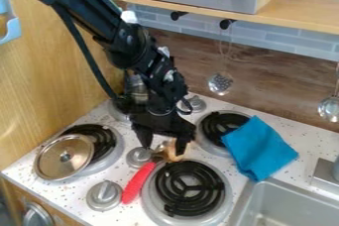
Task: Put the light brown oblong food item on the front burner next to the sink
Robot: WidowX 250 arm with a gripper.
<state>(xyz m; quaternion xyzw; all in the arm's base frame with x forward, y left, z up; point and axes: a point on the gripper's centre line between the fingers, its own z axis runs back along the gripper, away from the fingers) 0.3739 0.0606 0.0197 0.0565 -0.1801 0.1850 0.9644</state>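
Note:
The black gripper [163, 146] hangs over the stove's middle, its two fingers apart and pointing down. Just below them lies a utensil with a red handle [138, 184] and a tan head [173, 151]; the head is beside the right finger, and whether they touch I cannot tell. A round metal lid [65, 157] with a central knob rests partly on the left burner [99, 140]. The front burner [189, 188] has a black coil. At the right, a blue cloth [259, 146] lies partly over the back burner [222, 125].
Silver knobs [104, 195] stand on the speckled counter. A metal sink [285, 197] is at the lower right, with part of a faucet beside it. Ladles [220, 83] hang at the back wall below a wooden shelf [305, 11]. A metal pot [137, 88] is behind the arm.

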